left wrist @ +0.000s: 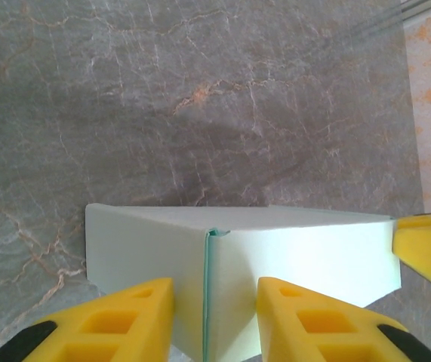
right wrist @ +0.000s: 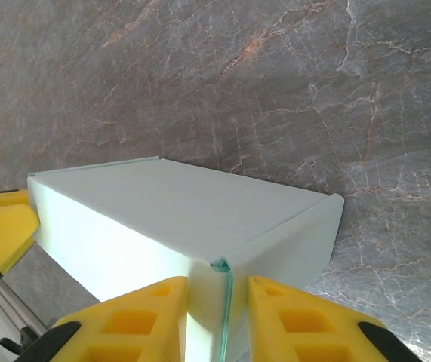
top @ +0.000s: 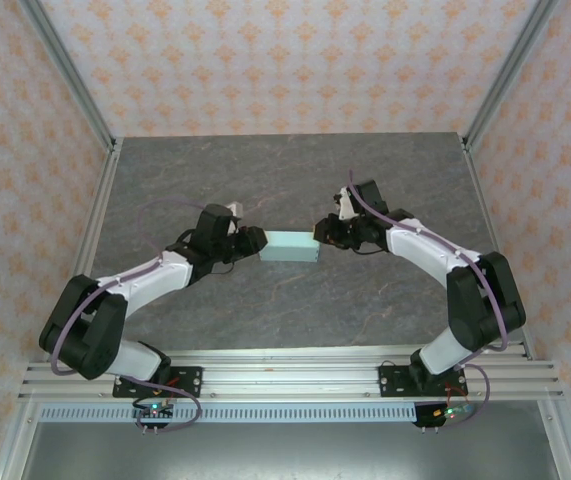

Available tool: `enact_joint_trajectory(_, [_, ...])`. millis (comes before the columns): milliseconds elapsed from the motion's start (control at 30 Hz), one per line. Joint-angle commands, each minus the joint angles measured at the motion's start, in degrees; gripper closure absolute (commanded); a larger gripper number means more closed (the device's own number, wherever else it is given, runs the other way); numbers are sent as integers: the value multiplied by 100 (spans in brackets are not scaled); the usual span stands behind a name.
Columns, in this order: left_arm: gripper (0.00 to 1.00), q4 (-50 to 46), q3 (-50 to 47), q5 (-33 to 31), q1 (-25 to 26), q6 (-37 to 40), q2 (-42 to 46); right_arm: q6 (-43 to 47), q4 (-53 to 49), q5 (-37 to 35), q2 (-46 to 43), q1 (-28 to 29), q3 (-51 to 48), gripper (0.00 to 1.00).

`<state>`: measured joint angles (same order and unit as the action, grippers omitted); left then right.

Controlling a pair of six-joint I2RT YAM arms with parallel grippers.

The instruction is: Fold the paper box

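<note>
Top external: smooth rectangular mint paper box (top: 291, 247) above veined grey table (top: 265, 190).

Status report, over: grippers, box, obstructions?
Paper box formed, held up off table between both grippers. Left gripper open at its left end, right gripper open at its right end. No obstructions seen.

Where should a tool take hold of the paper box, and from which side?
Likely a short end, from the side: the paper box is held up, tilted, long axis left to right; the left tool and right tool each face one end.
</note>
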<state>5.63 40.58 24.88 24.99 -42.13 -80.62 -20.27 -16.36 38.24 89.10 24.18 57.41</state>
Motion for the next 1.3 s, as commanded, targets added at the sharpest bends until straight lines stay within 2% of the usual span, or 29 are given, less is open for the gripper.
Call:
enact_joint_trajectory(0, [66, -126, -272, 360, 188, 11, 124, 202, -4, 243, -168, 34, -257, 76])
enact_joint_trajectory(300, [65, -71, -601, 120, 503, 250, 265, 503, 32, 89, -508, 126, -767, 76])
enact_joint_trajectory(567, [64, -187, -615, -222, 701, 436, 285, 592, 167, -376, -680, 344, -1070, 76])
enact_joint_trajectory(733, [64, -326, -417, -467, 708, 572, 26, 529, 299, -511, -472, 370, -1008, 76])
enact_joint_trajectory(867, [59, -673, -174, -1005, 708, 642, -100, 481, -22, -1034, -300, 368, -758, 71])
enact_joint_trajectory(1000, [51, -949, -113, -1214, 709, 765, 6, 612, -558, -1446, -368, 360, -564, 65])
enact_joint_trajectory(1067, [48, -874, -231, -1372, 679, 781, 192, 567, -448, -1614, -522, 360, -603, 61])
enact_joint_trajectory(1167, [43, -598, -239, -1276, 550, 736, 206, 305, 39, -1431, -397, 363, -586, 57])
enact_joint_trajectory(1267, [43, -499, 10, -918, 394, 656, -208, 124, 213, -1255, 125, 364, -321, 56])
